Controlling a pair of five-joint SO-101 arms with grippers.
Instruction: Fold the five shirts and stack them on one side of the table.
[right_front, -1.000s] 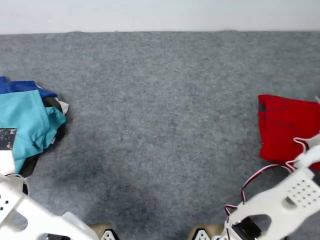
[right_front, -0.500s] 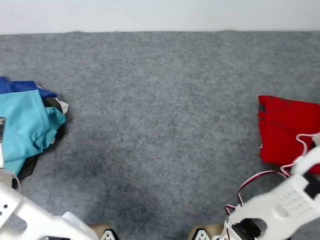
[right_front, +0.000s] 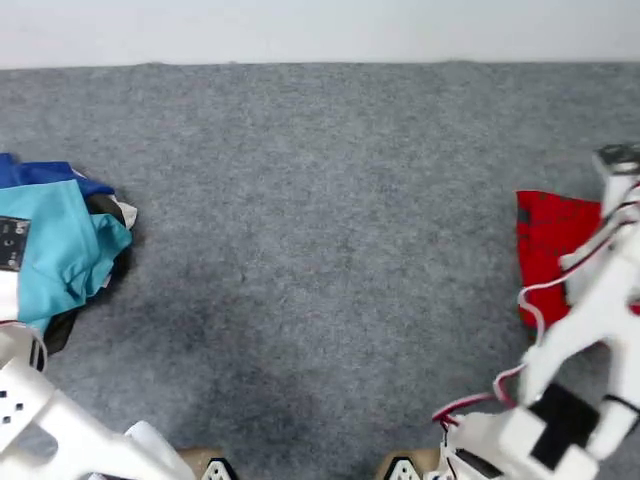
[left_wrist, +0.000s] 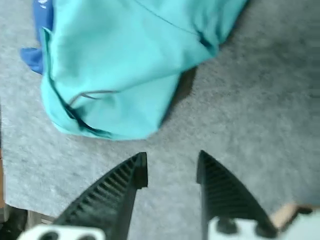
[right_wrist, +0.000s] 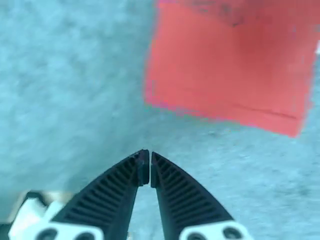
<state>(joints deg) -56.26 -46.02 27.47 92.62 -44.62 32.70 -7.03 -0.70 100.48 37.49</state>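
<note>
Fingers: left gripper (left_wrist: 170, 167) spread and empty, right gripper (right_wrist: 145, 169) pressed together and empty | Change: right arm (right_front: 590, 320) has swung up over the red shirt (right_front: 543, 250) | Right wrist view shows its folded edge uncovered | Red shirt flat at 3 o'clock on the grey mat (right_front: 320, 200), teal shirt (right_front: 60, 250) crumpled at 9 o'clock

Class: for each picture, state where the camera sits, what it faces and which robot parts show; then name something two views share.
High view: fixed above, looking down on the table; left arm and right arm show.
Left wrist view: rides its arm, facing the turquoise shirt; open left hand shows.
Right wrist view: rides its arm, facing the red shirt; shut right hand shows.
High and right wrist views share the red shirt.
</note>
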